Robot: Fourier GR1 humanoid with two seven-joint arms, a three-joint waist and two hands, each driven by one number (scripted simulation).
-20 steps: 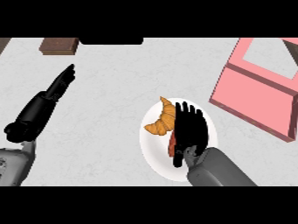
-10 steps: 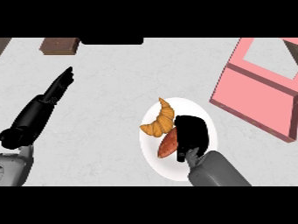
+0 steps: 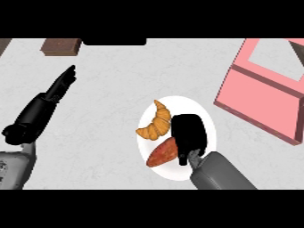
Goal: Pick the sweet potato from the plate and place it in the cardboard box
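On the white plate (image 3: 197, 107), the right hand (image 3: 188, 132) curls over the sweet potato (image 3: 162, 153), which lies diagonally at its left edge; the left hand (image 3: 57, 89) rests open, well apart.

You see two smooth grey forearms, each ending in a matte black robot hand: left (image 3: 41, 109), right (image 3: 188, 133).

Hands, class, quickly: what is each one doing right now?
Left hand: open, fingers straight, holding nothing, over the counter.
Right hand: over the plate, fingers curled round the sweet potato.
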